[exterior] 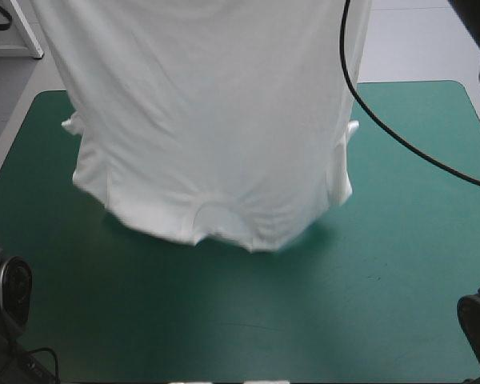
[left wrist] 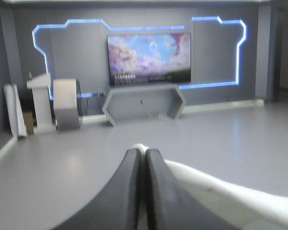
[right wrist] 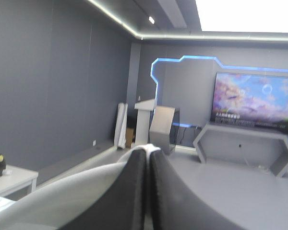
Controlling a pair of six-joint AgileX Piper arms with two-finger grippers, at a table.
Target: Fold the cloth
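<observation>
The white T-shirt (exterior: 208, 120) hangs spread wide from above the high view's top edge. It hangs upside down, with its neckline (exterior: 224, 218) at the bottom, low over the teal-green cover, and its short sleeves (exterior: 346, 160) dangling at both sides. Neither gripper shows in the high view. In the left wrist view my left gripper (left wrist: 143, 152) is shut on the T-shirt, a white edge (left wrist: 230, 191) running off to one side. In the right wrist view my right gripper (right wrist: 148, 153) is likewise shut on the T-shirt, white cloth (right wrist: 62, 196) stretching away beside it. Both wrist views look level into the room.
The teal-green cover (exterior: 384, 264) shows bare in front of the hanging shirt and to its right. The shirt casts a shadow (exterior: 304, 240) on the cover just under its lower edge.
</observation>
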